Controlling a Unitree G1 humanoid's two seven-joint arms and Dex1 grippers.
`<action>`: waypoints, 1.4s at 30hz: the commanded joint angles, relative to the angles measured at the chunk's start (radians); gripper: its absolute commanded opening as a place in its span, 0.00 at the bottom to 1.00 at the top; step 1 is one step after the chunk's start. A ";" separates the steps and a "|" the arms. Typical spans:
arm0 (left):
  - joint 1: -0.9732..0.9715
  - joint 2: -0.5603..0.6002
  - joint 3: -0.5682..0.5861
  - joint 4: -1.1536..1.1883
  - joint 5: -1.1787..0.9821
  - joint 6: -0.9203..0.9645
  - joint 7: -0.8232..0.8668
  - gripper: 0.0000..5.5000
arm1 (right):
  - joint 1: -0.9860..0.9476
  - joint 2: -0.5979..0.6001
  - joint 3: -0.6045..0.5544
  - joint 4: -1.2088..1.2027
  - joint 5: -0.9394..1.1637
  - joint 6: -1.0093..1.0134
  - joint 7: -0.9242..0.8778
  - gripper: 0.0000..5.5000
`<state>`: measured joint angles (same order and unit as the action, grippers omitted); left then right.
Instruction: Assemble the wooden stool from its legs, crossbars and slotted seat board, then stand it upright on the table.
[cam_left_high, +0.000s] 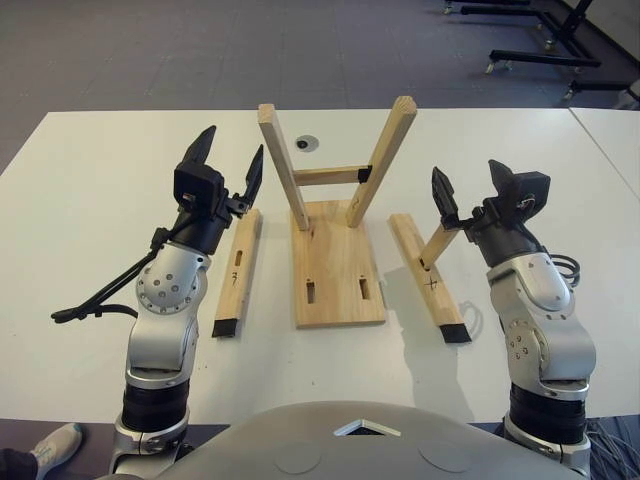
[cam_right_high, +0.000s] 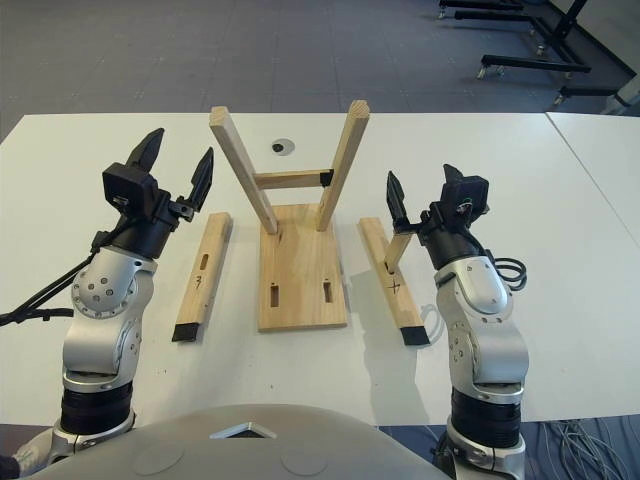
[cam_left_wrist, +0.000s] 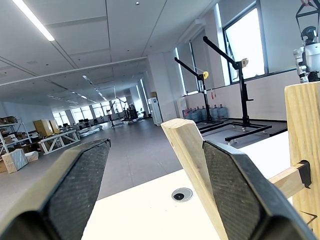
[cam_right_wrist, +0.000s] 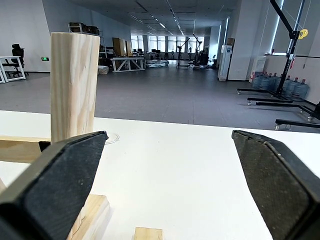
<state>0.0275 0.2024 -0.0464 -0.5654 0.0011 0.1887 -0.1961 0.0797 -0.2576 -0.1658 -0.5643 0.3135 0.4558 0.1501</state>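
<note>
Pale, square-cut wood lies on the white table (cam_left_high: 90, 200); the slotted seat board (cam_left_high: 335, 290) is laid flat, flanked by a left leg (cam_left_high: 235, 280) and a right leg (cam_left_high: 432, 285), both black-capped at the near end; a pencilled cross is seen on the right leg, where a short crossbar (cam_left_high: 438, 243) juts up; above them, the left gripper (cam_left_high: 235, 142) and right gripper (cam_left_high: 466, 170) are held spread, grasping nothing; farther off, two upright legs (cam_left_high: 283, 165) are set in the board, joined by a far crossbar (cam_left_high: 328, 176).
</note>
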 joint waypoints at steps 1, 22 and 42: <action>-0.009 0.003 -0.005 0.002 -0.006 0.001 -0.010 0.61 | 0.005 -0.007 -0.008 0.013 -0.010 -0.004 0.006 0.84; -0.018 0.006 0.001 0.009 -0.012 0.000 -0.018 0.61 | -0.017 -0.003 -0.051 -0.041 0.045 -0.011 0.021 0.84; -0.018 -0.005 -0.016 0.028 0.000 -0.031 0.007 0.61 | -0.191 0.040 0.067 -0.153 0.056 0.152 -0.091 0.84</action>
<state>0.0196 0.1971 -0.0624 -0.5425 -0.0103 0.1614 -0.1925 -0.0712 -0.2218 -0.1084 -0.6869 0.3618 0.5768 0.0671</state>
